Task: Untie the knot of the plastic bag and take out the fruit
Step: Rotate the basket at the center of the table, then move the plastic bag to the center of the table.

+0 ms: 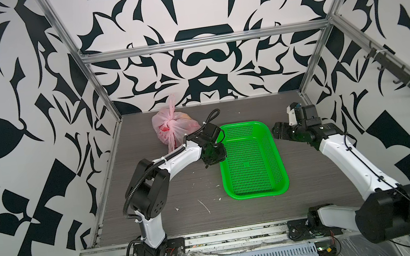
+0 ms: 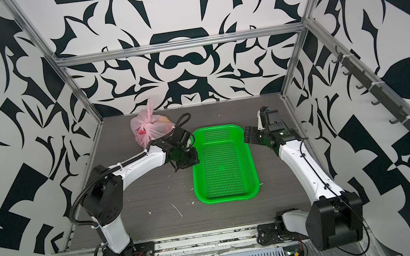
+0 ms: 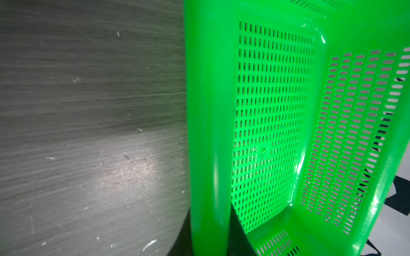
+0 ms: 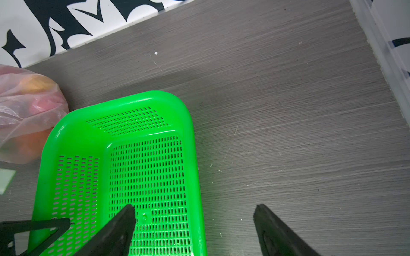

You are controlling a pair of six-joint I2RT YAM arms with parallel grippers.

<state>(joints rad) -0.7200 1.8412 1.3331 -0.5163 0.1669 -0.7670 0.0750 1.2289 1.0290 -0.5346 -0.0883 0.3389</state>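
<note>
We log the plastic bag (image 1: pixel 179 129) upper centre-left in both top views, at the back of the table (image 1: pixel 173 182). Its knot (image 1: pixel 168 124) is tied, with the fruit (image 4: pixel 35 83) inside. The left gripper (image 1: pixel 215 160) seems clamped on the left rim of the green basket (image 1: pixel 256 194), though its fingertips are mostly hidden. The right gripper (image 4: pixel 194 210) sits right of the basket's upper-right corner, jaws wide apart and empty.

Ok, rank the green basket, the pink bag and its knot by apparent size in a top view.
1. green basket
2. pink bag, set farther back and partly hidden by the left arm
3. knot
</note>
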